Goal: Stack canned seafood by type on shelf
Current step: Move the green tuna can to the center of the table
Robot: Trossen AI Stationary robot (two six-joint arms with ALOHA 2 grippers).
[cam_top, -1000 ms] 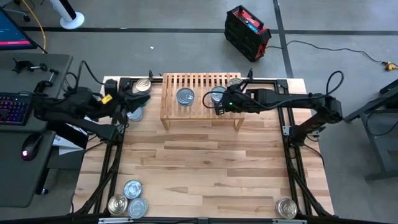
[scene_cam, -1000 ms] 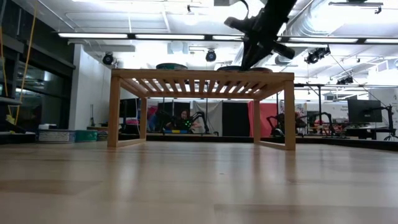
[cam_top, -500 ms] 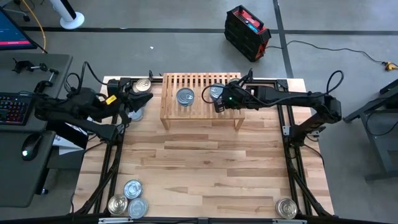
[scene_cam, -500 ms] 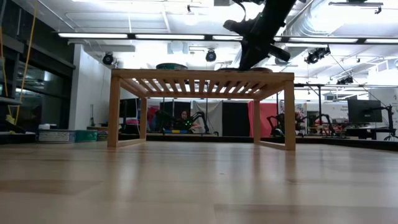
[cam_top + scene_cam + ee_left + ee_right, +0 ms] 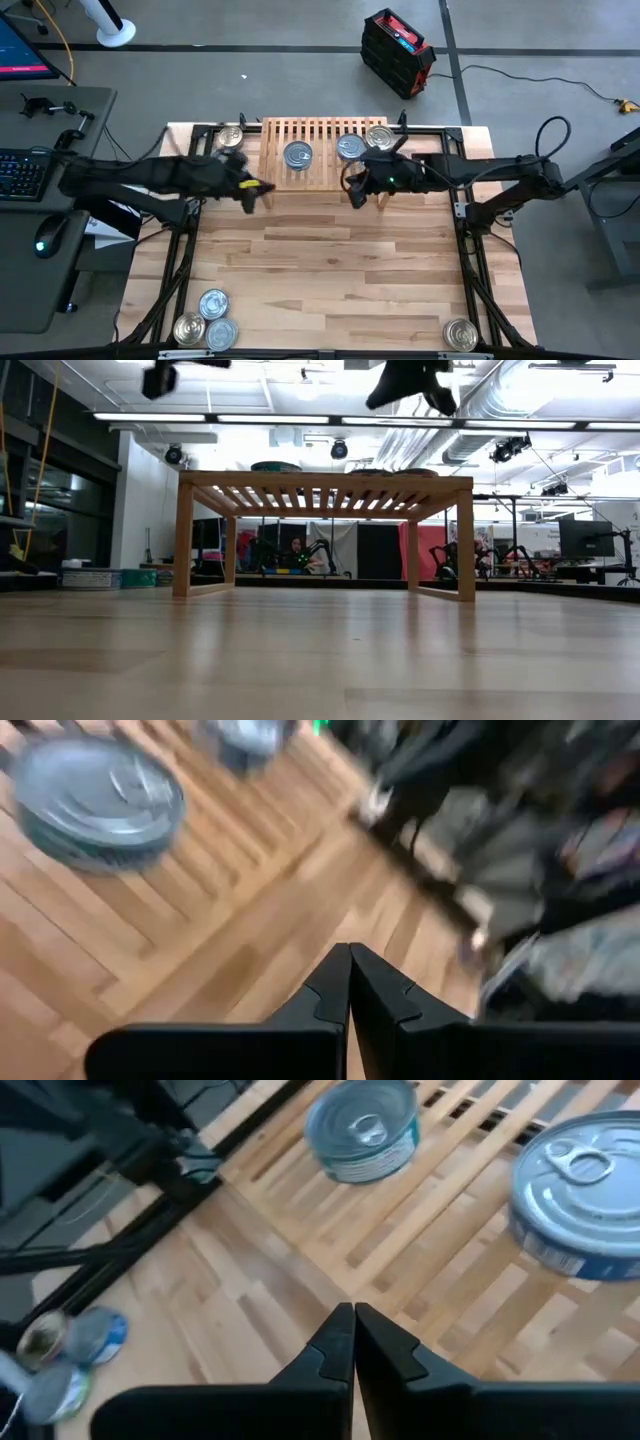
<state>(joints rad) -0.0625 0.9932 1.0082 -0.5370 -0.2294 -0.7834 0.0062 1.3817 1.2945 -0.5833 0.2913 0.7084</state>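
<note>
Right pincer [image 5: 352,196]: fingers pressed shut, holding nothing; now over the shelf's near edge, right of centre, whereas a second ago it sat over the shelf top at a bluish tin.
Left pincer [image 5: 251,193]: fingers closed together, empty; now out over the table at the shelf's near left corner, having come in from the far left tins.
Shelf [image 5: 322,175]: slatted wood rack at the far middle of the table [image 5: 320,270]. Carries three tins: one bluish-lidded tin [image 5: 297,154] left of centre, a second bluish tin [image 5: 349,147] to its right, and a silver-gold tin [image 5: 378,136] at the far right corner. None stacked.
Off the shelf: two far-left tins [image 5: 231,137] beside the rack; three tins [image 5: 206,323] clustered at the near left corner; one tin [image 5: 459,334] at the near right corner.
</note>
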